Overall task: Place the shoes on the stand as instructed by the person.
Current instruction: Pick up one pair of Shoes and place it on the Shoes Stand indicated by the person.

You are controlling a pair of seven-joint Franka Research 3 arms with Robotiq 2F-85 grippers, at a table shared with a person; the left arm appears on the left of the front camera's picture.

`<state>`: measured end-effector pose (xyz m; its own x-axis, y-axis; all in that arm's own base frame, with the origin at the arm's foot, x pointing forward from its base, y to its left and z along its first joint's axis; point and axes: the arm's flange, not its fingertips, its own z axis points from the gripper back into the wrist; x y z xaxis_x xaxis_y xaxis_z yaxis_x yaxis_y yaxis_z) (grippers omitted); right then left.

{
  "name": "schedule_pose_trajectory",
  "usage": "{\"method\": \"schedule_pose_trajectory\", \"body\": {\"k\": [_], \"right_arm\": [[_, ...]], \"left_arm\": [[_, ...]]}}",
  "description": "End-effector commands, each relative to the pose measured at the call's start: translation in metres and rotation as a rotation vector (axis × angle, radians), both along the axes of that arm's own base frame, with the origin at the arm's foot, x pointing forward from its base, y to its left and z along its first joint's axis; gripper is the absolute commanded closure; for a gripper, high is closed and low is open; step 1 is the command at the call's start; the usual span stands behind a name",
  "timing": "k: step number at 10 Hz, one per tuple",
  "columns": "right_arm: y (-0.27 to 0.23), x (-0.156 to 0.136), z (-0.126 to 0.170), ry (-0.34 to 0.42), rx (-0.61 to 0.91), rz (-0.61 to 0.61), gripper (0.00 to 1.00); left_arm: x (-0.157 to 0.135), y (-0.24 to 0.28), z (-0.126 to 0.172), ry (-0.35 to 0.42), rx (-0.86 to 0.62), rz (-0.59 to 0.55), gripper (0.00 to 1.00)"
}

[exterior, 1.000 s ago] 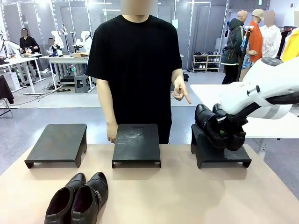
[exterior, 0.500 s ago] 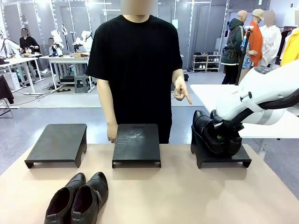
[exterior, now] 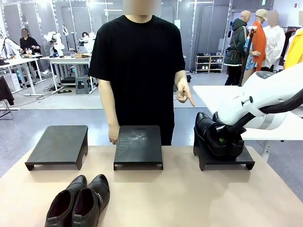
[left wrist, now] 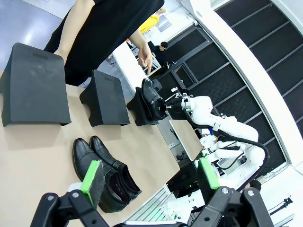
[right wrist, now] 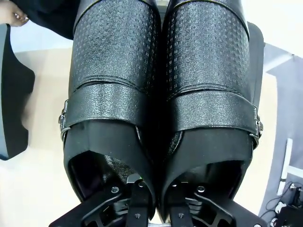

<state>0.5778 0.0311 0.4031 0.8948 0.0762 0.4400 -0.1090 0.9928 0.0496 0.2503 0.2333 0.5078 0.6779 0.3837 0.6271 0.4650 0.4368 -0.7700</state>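
My right fingers [right wrist: 137, 201] clamp the pair [exterior: 213, 137] by its inner walls, toes pointing away over the right stand [exterior: 236, 161]; left fingers [left wrist: 91, 177] spread, empty

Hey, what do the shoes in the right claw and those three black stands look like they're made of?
Shoes: likely black leather, judging by the embossed grid grain and soft sheen. Stands: matte black with flat tops, perhaps painted wood or plastic; the look leaves it open.

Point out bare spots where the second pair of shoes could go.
The left stand and middle stand have bare tops; the person's hand is by the middle one's far-left corner. The right stand is crowded by the held pair.
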Motion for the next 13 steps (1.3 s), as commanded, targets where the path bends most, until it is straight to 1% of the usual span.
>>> {"method": "schedule_pose_trajectory", "body": {"k": [1,4,5,6,7,8,9,10,11,13], "right_arm": [[-0.002,0.005,0.003,-0.048,0.019,-0.023,0.91],[-0.005,0.004,0.001,-0.068,0.022,-0.05,0.91],[-0.007,0.005,-0.001,-0.069,0.023,-0.063,0.73],[-0.009,0.006,-0.001,-0.066,0.022,-0.074,0.68],[-0.011,0.005,-0.003,-0.057,0.038,-0.087,0.49],[-0.011,0.004,-0.003,-0.056,0.039,-0.086,0.43],[-0.01,0.002,-0.002,-0.059,0.043,-0.081,0.24],[-0.008,0.001,-0.001,-0.062,0.05,-0.074,0.18],[-0.006,-0.001,0.0,-0.065,0.052,-0.069,0.0],[-0.006,-0.005,0.004,-0.08,0.057,-0.072,0.0]], "left_arm": [[0.001,0.002,0.002,-0.017,0.002,-0.011,0.0],[0.001,0.002,0.002,-0.017,0.002,-0.011,0.0],[0.001,0.002,0.002,-0.017,0.002,-0.011,0.0],[0.001,0.002,0.002,-0.017,0.002,-0.011,0.0],[0.001,0.002,0.002,-0.017,0.002,-0.011,0.0],[0.001,0.002,0.002,-0.017,0.002,-0.011,0.0],[0.001,0.002,0.002,-0.017,0.002,-0.011,0.0],[0.001,0.002,0.002,-0.017,0.002,-0.011,0.0],[0.001,0.002,0.002,-0.017,0.002,-0.011,0.0],[0.001,0.002,0.002,-0.017,0.002,-0.011,0.0]]}}
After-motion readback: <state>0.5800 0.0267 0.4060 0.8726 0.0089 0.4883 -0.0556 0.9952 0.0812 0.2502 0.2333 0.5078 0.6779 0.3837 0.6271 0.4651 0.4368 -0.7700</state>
